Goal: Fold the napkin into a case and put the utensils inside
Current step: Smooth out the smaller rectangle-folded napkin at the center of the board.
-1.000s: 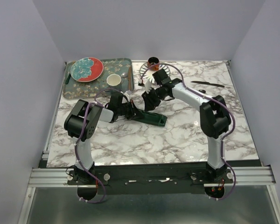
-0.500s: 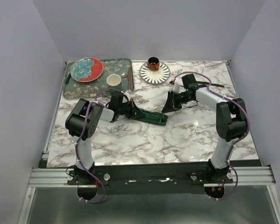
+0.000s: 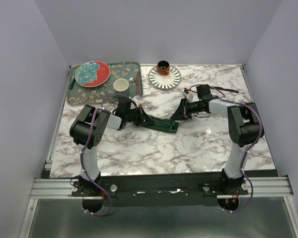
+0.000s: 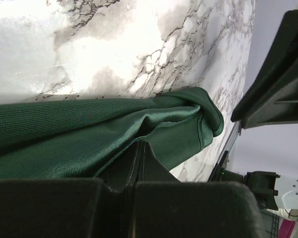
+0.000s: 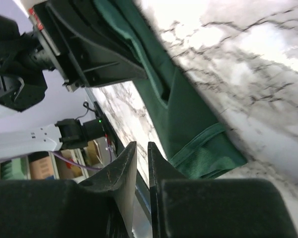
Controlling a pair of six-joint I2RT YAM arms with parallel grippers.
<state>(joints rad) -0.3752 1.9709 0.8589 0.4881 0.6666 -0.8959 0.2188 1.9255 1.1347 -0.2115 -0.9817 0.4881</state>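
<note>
1. Now your right gripper [image 3: 177, 114] has swung off the middle of the long, narrow dark green cloth case [image 3: 161, 125] to hang just beside its right end. Its jaws have narrowed to a slim gap with nothing between them.
2. Meanwhile your left gripper [image 3: 138, 116] stays clamped on the case's left end, holding it on the white marble table [image 3: 154, 148].
3. So the fold looks done. The slim matte black knife [image 3: 223, 89] lies well apart at far right, not yet inside, and you cannot see the fork.
</note>
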